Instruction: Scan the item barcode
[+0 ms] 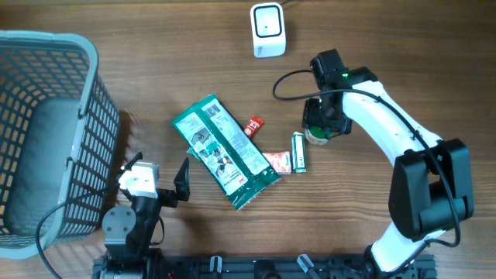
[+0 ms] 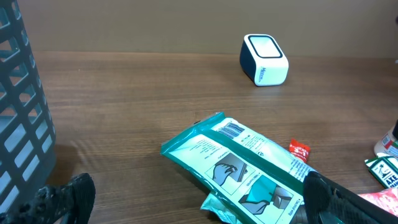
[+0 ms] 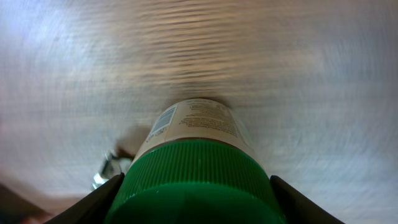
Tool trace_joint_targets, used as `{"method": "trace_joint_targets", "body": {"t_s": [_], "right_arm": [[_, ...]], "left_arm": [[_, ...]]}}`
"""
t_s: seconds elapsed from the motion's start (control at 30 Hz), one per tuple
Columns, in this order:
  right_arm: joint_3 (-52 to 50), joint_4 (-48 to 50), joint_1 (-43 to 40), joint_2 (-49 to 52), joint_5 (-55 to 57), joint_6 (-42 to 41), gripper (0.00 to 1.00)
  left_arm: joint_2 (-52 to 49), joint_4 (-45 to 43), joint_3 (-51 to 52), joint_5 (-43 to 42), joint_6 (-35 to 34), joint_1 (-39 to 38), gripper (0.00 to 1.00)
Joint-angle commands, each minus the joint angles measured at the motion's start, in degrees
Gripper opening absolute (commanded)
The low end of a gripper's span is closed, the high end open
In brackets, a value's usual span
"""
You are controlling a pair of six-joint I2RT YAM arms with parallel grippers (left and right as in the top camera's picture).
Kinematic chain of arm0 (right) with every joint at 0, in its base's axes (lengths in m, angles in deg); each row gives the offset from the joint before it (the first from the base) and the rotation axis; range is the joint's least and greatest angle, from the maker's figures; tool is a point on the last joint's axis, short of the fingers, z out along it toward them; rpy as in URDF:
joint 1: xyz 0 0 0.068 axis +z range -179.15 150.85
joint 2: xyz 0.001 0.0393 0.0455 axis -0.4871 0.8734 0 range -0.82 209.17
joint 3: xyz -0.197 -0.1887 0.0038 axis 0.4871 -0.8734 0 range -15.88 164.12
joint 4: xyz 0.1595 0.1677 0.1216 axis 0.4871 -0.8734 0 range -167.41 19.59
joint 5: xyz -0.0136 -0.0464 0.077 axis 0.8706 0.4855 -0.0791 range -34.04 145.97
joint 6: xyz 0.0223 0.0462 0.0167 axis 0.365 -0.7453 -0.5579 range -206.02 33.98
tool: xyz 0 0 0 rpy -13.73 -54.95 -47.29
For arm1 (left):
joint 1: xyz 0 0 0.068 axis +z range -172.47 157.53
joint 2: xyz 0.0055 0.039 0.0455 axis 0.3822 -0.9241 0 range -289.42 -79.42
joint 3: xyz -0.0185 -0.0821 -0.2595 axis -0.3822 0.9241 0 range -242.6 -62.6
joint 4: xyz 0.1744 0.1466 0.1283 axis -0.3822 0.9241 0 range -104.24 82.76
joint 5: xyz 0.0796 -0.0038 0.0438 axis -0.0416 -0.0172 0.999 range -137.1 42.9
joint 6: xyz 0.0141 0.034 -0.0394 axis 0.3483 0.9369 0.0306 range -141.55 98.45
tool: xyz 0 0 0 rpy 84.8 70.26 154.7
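A teal printed pouch (image 1: 225,151) lies flat near the middle of the wooden worktop (image 1: 155,70). Every place here is given from that pouch.

To its right, past the small packets, the right gripper (image 1: 318,128) is lowered over a white-labelled bottle with a green screw cap (image 3: 193,180). In the right wrist view its dark fingers (image 3: 102,199) sit close on either side of the cap. They are clamped on the cap.

Between the pouch and the bottle lie three small things:
- a little red sachet (image 1: 254,125) just off the pouch's far right edge
- a pink-and-red packet (image 1: 277,162) touching its near right corner
- a slim green-and-white box (image 1: 298,151) just beyond that packet, near the bottle

The white barcode scanner (image 1: 267,29) stands well beyond the pouch, toward the far edge and slightly right. It is well apart from the bottle.

On the pouch's near left side the left gripper (image 1: 157,174) is spread wide and holds nothing. Further left stands a grey plastic basket (image 1: 77,54).
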Motion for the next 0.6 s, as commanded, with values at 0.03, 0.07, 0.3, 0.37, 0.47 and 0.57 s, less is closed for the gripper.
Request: {"method": "trace_joint_targets", "body": {"t_s": [0.03,0.07,0.3,0.37,0.47,0.57], "right_arm": [[0.61,-0.02,-0.24,0.31,3.13,30.42,0.67],[0.61,-0.04,-0.24,0.31,6.1,32.04,0.75],[0.9,-0.96,0.46,-0.98,24.94,35.17,0.81],[1.92,-0.94,1.4,-2.71,22.93,33.4,0.82],[5.09,-1.07,3.37,-7.02,16.92,31.34,1.0],[7.19,-1.18,4.0,-11.93,13.97,18.47,1.0]], "left_arm": [[0.26,0.0,0.24,-0.5,-0.57,-0.15,1.0],[0.26,0.02,0.24,-0.5,-0.57,-0.15,1.0],[0.26,0.02,0.24,-0.48,-0.57,-0.15,1.0],[0.26,0.02,0.24,-0.48,-0.57,-0.15,1.0],[0.26,0.02,0.24,-0.5,-0.57,-0.15,1.0],[0.26,0.02,0.24,-0.48,-0.55,-0.15,1.0]]}}
